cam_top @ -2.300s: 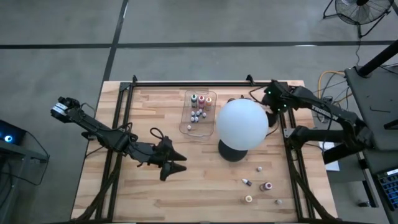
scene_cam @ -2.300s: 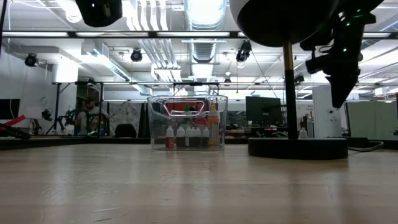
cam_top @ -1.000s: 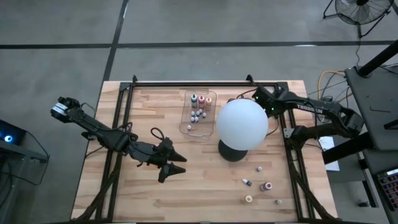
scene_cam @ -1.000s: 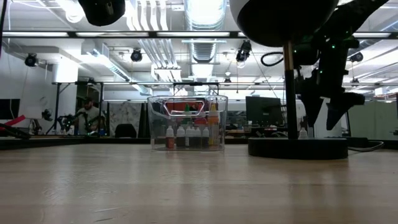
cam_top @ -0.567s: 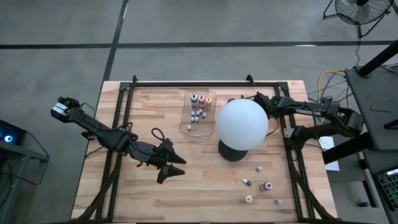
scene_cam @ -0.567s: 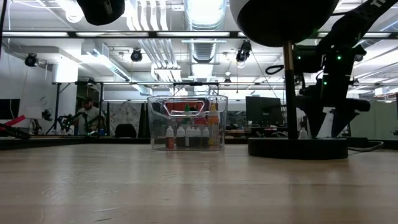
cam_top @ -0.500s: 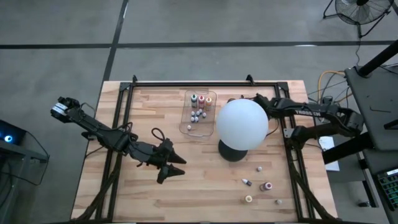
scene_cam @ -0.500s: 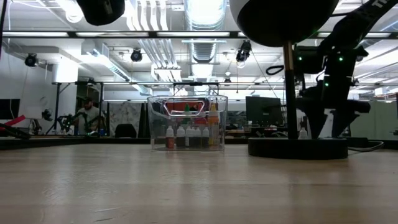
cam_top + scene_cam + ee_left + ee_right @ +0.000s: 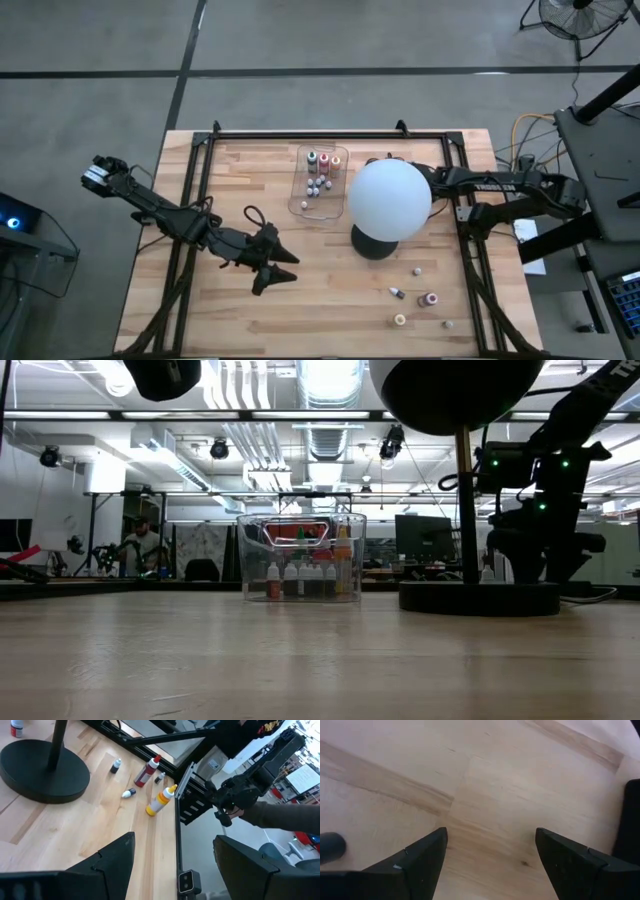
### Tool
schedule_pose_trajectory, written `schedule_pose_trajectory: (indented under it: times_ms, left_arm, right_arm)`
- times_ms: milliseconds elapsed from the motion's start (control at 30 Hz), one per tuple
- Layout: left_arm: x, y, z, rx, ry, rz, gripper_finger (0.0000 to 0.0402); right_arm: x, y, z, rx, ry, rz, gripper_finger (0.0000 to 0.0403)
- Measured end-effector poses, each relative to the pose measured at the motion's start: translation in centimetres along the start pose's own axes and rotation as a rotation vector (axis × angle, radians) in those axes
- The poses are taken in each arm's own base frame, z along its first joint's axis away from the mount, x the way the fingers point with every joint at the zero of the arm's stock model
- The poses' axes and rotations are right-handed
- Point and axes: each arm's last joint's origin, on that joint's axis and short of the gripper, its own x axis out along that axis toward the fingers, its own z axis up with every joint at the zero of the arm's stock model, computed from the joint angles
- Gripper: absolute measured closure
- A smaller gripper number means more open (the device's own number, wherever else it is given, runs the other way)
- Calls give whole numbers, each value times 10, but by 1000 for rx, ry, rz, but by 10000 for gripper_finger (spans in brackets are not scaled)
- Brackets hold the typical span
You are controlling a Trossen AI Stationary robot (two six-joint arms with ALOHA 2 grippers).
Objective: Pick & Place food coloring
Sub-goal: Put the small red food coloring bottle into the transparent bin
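Several food coloring bottles (image 9: 318,175) stand in a clear tray (image 9: 300,205) at the table's far middle. More of them lie loose at the near right (image 9: 428,299), among them a red one (image 9: 147,771) and a yellow one (image 9: 161,801). My left gripper (image 9: 283,270) hovers open left of the globe lamp, with nothing between its fingers (image 9: 117,855). My right gripper (image 9: 490,860) is open, pointing down at bare wood behind the lamp's base (image 9: 478,598). The white globe (image 9: 390,200) hides its fingers from above.
The globe lamp's black base (image 9: 40,770) stands between the tray and the loose bottles. One small bottle (image 9: 17,727) stands by the lamp's pole. A dark round thing (image 9: 330,847) lies beside my right gripper. Black frame rails (image 9: 195,190) run along the table's sides.
My right gripper has come down toward the table and swung a little toward the near edge, in behind the globe lamp's base. It now points more steeply downward.
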Motion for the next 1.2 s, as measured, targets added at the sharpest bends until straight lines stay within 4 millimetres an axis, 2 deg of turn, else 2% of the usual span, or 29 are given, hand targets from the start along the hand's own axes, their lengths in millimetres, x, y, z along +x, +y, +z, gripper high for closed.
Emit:
schedule_pose_trajectory:
  times_ms: [467, 667, 1200]
  left_arm:
    - [0, 0, 0, 18, -4, -4, 161]
    - [0, 0, 0, 19, -4, -4, 161]
    - [0, -1, 1, 57, -8, -7, 161]
  right_arm:
    - [-4, 1, 0, -161, 63, 28, 124]
    - [-9, 5, 1, -139, 140, 117, 127]
    - [-8, 12, -7, -248, 129, 159, 130]
